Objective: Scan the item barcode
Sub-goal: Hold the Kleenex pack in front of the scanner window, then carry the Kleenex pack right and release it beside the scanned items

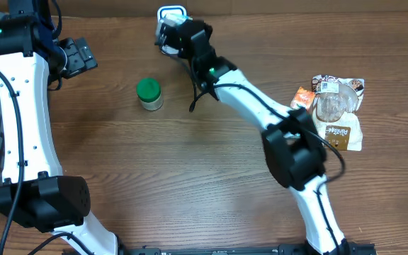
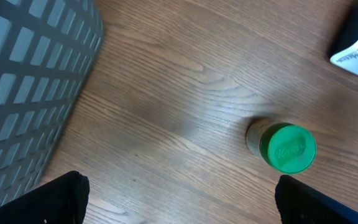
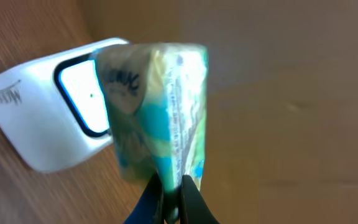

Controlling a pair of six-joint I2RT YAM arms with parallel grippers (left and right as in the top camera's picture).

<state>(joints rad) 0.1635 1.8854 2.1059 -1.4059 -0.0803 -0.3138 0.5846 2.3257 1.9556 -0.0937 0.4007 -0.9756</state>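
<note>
Gripping a blue, green and yellow packet (image 3: 157,106) by its lower edge, our right jaws are clenched on it. They hold it upright just in front of the white scanner (image 3: 42,124), at the top centre of the overhead frame. Our left jaws hang released at the upper left over the desk (image 2: 185,81). In their view, a green-lidded jar (image 2: 281,148) stands lower right and a grey basket (image 2: 30,81) fills the upper left. We see more snack packets (image 1: 337,113) lying at the overhead frame's right.
</note>
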